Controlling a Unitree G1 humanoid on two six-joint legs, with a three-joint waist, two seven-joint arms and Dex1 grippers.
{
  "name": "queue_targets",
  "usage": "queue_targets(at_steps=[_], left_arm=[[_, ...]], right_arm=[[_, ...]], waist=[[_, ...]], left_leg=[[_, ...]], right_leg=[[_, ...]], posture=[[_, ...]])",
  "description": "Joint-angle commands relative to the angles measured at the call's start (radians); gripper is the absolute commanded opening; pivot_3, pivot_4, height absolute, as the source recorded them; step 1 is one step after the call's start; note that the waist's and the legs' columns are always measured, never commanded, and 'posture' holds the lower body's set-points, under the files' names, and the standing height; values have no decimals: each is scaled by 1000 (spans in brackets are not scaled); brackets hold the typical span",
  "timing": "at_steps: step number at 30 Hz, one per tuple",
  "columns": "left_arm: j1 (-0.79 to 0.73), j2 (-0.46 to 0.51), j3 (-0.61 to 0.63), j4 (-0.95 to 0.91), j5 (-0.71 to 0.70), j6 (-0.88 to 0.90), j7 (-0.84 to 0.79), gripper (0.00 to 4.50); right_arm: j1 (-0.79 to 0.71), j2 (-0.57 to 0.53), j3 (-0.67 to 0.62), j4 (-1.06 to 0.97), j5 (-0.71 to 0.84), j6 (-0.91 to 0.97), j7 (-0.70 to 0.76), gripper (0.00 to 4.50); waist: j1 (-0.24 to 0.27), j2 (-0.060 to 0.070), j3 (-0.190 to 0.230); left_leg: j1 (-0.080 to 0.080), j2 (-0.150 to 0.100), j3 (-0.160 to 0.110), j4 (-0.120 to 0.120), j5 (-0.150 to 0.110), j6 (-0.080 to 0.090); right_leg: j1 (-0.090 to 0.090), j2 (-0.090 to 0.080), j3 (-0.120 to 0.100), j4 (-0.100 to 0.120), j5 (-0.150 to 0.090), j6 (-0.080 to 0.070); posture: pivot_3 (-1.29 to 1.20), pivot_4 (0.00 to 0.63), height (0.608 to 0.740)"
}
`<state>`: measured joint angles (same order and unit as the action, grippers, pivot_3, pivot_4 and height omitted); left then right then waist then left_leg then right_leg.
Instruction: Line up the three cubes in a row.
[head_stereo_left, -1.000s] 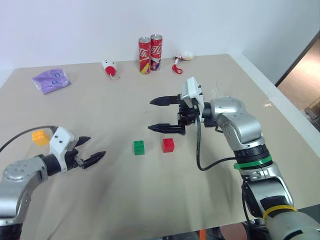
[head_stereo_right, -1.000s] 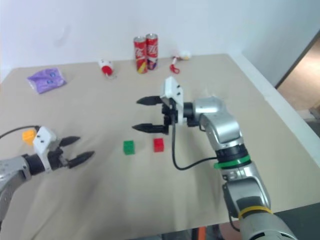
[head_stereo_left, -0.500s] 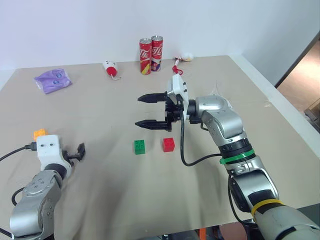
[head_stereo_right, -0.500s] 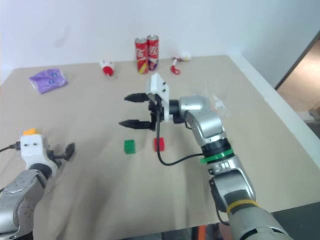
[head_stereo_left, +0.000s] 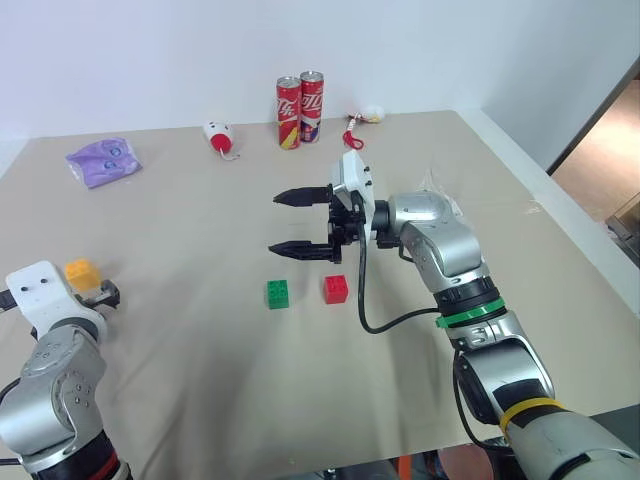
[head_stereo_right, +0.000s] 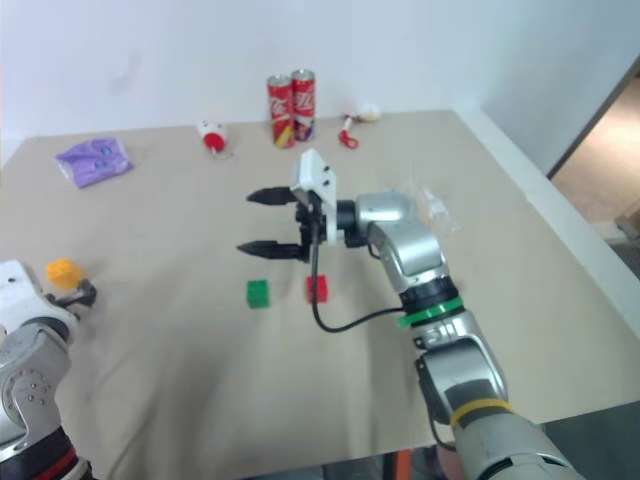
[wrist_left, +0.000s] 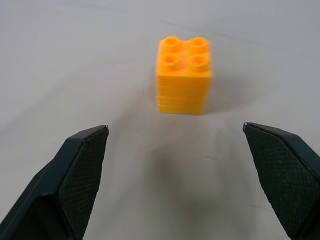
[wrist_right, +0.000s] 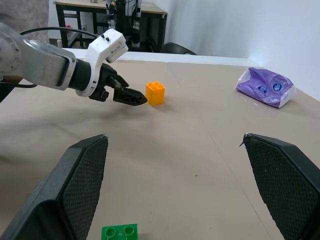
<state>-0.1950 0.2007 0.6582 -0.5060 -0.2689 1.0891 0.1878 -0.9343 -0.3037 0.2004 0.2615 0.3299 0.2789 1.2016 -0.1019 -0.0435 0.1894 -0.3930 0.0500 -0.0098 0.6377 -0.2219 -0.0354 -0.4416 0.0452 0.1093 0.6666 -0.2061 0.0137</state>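
The left claw (wrist_right: 131, 97) sits low over the tan surface (head_stereo_left: 200, 380) at the robot's far left, its two black fingers spread wide and holding nothing. Just ahead of its tips, not touching them, stands the yellow-orange cube (wrist_left: 183, 75), upright with its four studs on top.

The right claw (head_stereo_left: 290, 222) hangs above the middle of the surface, pointing toward the robot's left, fingers wide apart and empty. Beneath it and slightly nearer the robot lie the green cube (head_stereo_left: 278, 293) and the red cube (head_stereo_left: 336, 289), near each other with a gap between — the yellow-orange one is well apart from them.

Along the far edge: a purple pouch (head_stereo_left: 103, 160) on the left, two red soda cans (head_stereo_left: 301, 108) touching side by side, and a small red-and-white object (head_stereo_left: 220, 136) between pouch and cans.
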Motion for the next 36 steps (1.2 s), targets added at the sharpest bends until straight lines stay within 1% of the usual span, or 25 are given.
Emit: queue_targets(at_steps=[1,10,22,25,27,28,30,31,32,36], left_arm=[[-44,39,10,30,10,-8,-1,4483],[-148,88,-17,180,23,-27,-3,4483],[-210,119,-8,310,32,-58,5,4483],[-216,113,-2,319,27,-63,7,3687],[-218,111,-1,321,27,-66,11,3018],[-219,111,-2,323,29,-68,13,2615],[-225,114,-4,330,32,-72,16,2005],[-227,116,-7,334,35,-74,17,1601],[-229,118,-9,337,38,-77,18,1299],[-223,129,-38,335,50,-98,4,1302]], right_arm=[[-28,-4,-25,-18,7,-13,-1,4500],[-19,-10,-26,-47,15,8,-9,4500],[-12,-16,-31,-59,11,12,-23,4500],[-11,-19,-30,-59,10,11,-27,4500],[-10,-21,-30,-58,11,11,-29,4500],[-10,-22,-30,-58,11,10,-30,4500],[-11,-24,-29,-55,10,9,-30,4500],[-13,-24,-29,-53,10,10,-30,4500],[-14,-24,-29,-52,10,10,-30,4500],[-16,-24,-28,-43,6,3,-30,4500]], waist=[[0,0,0],[0,-1,0],[0,-1,0],[0,-1,0],[0,-1,0],[0,-1,0],[0,-1,0],[0,-1,0],[0,-1,0],[0,-1,0]], left_leg=[[0,0,0,0,0,0],[0,0,-1,0,0,-1],[-1,0,-1,0,0,-1],[-1,0,-1,0,0,-1],[-1,0,-1,0,0,-1],[-1,0,-1,0,0,-1],[-1,0,-1,0,0,-1],[-1,0,-1,0,0,-1],[-1,0,-1,0,0,-1],[-1,0,-1,-1,0,-1]], right_leg=[[0,0,0,0,0,0],[0,0,-1,0,0,0],[0,0,-1,0,0,0],[0,0,-1,0,0,0],[0,0,-1,0,0,0],[0,0,-1,0,0,0],[0,-1,-1,0,0,0],[0,-1,-1,0,0,0],[0,-1,-1,0,0,0],[0,-1,-1,0,0,0]], posture=[[0,150,740],[0,150,740],[0,150,740],[0,150,740],[0,150,740],[0,150,740],[0,150,740],[0,150,740],[0,150,740],[0,150,740]])
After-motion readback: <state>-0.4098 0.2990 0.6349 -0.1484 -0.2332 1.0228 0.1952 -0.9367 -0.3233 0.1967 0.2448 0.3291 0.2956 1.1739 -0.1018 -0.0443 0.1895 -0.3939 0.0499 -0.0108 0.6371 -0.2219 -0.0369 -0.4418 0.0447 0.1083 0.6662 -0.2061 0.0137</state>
